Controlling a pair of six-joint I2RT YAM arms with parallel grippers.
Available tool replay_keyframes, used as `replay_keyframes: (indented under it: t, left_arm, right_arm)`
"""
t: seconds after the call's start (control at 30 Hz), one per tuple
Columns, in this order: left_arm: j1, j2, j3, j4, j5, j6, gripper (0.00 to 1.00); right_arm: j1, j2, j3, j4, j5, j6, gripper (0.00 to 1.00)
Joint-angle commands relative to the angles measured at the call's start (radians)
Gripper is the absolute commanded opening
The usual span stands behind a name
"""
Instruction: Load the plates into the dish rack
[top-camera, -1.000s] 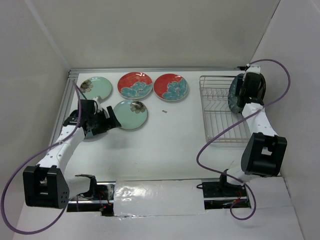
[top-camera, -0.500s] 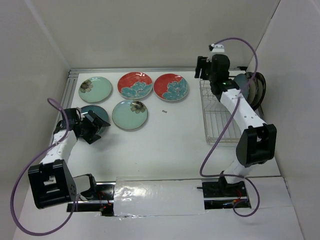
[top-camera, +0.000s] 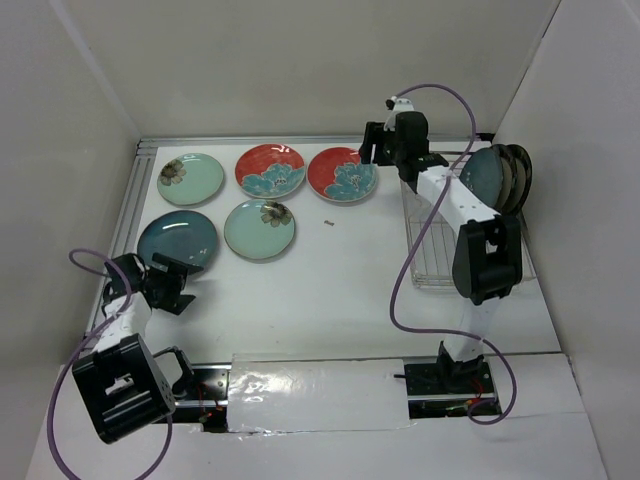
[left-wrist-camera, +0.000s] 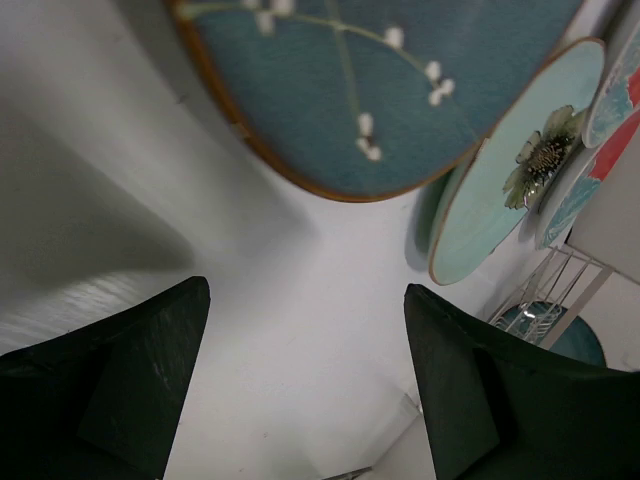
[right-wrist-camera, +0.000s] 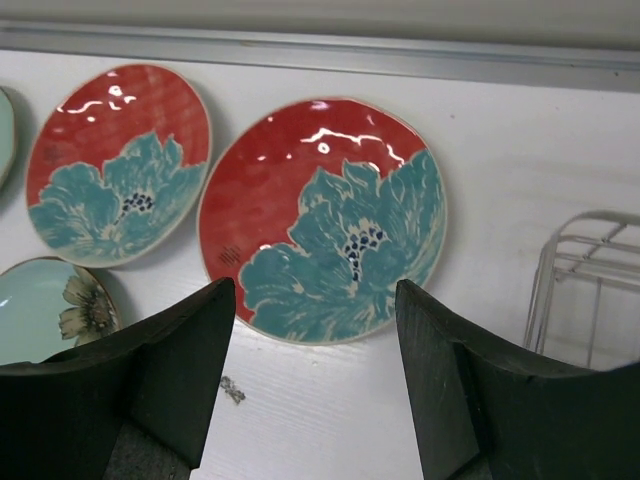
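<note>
Five plates lie flat on the table: a mint one (top-camera: 190, 177), two red ones with blue flowers (top-camera: 270, 170) (top-camera: 342, 173), a dark teal one (top-camera: 178, 240) and a second mint one (top-camera: 259, 229). Several dark plates (top-camera: 497, 178) stand upright at the far end of the wire dish rack (top-camera: 440, 235). My left gripper (top-camera: 168, 284) is open and empty, just near of the teal plate (left-wrist-camera: 400, 90). My right gripper (top-camera: 374, 150) is open and empty above the far right edge of the right red plate (right-wrist-camera: 325, 220), left of the rack (right-wrist-camera: 590, 280).
A small dark scrap (top-camera: 328, 223) lies on the table between the plates and the rack; it also shows in the right wrist view (right-wrist-camera: 232, 390). A metal rail (top-camera: 300, 140) runs along the far edge. White walls close in the left, back and right.
My left arm pulled back toward the near left, leaving the teal plate flat on the table. My right arm swung from the rack's far end leftward to over the right red plate.
</note>
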Motion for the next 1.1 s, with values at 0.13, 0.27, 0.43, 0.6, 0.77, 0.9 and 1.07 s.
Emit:
replay_keyframes:
  t: [0.13,0.27,0.43,0.6,0.77,0.9,1.07]
  left_arm:
    - [0.106,0.021,-0.146,0.301,0.049,-0.128,0.85]
    - [0.180,0.045,-0.222,0.465,0.073,-0.205,0.80]
    - [0.189,0.116,-0.223,0.533,0.023,-0.214,0.77]
    - [0.189,0.168,-0.223,0.658,0.001,-0.275,0.70]
    - [0.189,0.242,-0.200,0.699,-0.023,-0.286,0.56]
    - [0.189,0.285,-0.177,0.714,-0.023,-0.286,0.38]
    - [0.189,0.222,-0.177,0.654,-0.023,-0.263,0.15]
  right_arm:
    - [-0.005,0.057,0.104,0.069,-0.117,0.036,0.72]
    - [-0.005,0.089,0.115,0.080,-0.155,0.047,0.72]
    - [-0.014,0.109,0.126,0.102,-0.180,0.056,0.72]
    - [-0.014,0.118,0.103,0.123,-0.209,0.075,0.71]
    - [-0.014,0.118,0.078,0.135,-0.209,0.075,0.71]
    - [-0.005,0.118,0.069,0.135,-0.209,0.075,0.71]
    - [0.004,0.109,0.069,0.108,-0.189,0.055,0.71]
